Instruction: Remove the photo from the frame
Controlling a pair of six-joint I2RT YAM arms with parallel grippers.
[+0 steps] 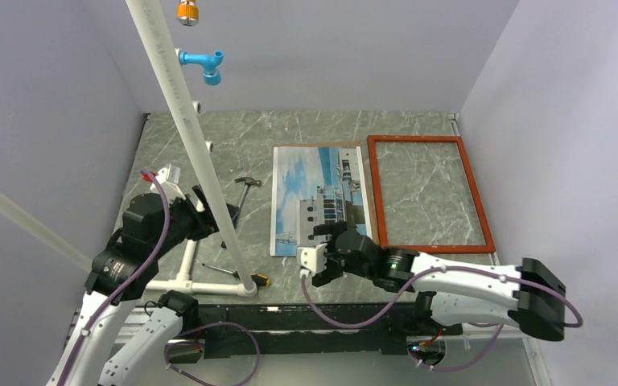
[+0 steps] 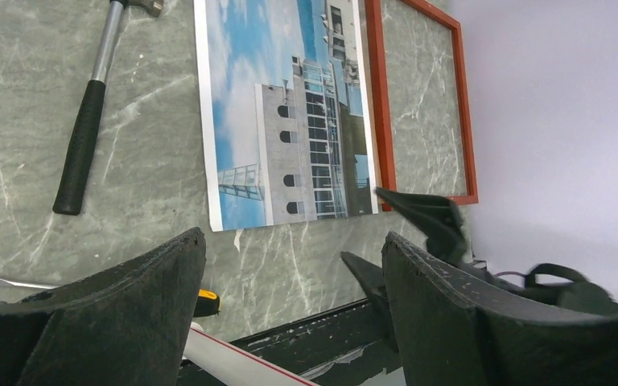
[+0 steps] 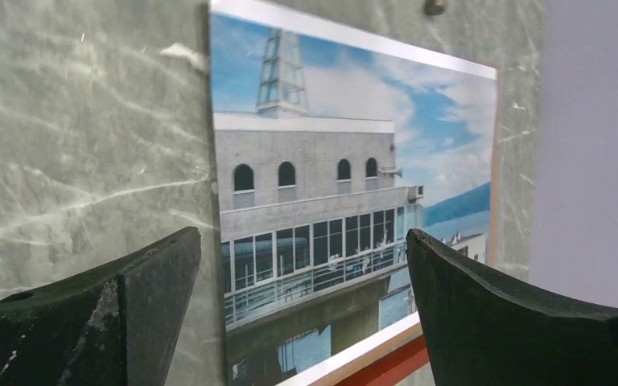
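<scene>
The photo [image 1: 318, 197] of a white building under blue sky lies flat on the marble table, outside the frame. The thin orange-red frame [image 1: 430, 139] lies just to its right, with only bare table inside it. My right gripper [image 1: 322, 241] hovers over the photo's near edge, open and holding nothing. In the right wrist view the photo [image 3: 330, 201] and a strip of the frame [image 3: 394, 362] show between the spread fingers [image 3: 129, 314]. My left gripper [image 1: 209, 211] hangs open at the left, away from both. From the left wrist I see the photo [image 2: 290, 112] and the frame [image 2: 465, 137].
A hammer [image 1: 241, 197] lies left of the photo, also seen in the left wrist view [image 2: 88, 129]. A screwdriver [image 1: 237, 273] rests near the front edge. A white pipe [image 1: 185, 137] slants across the left side over a pipe base. Walls close in the table on three sides.
</scene>
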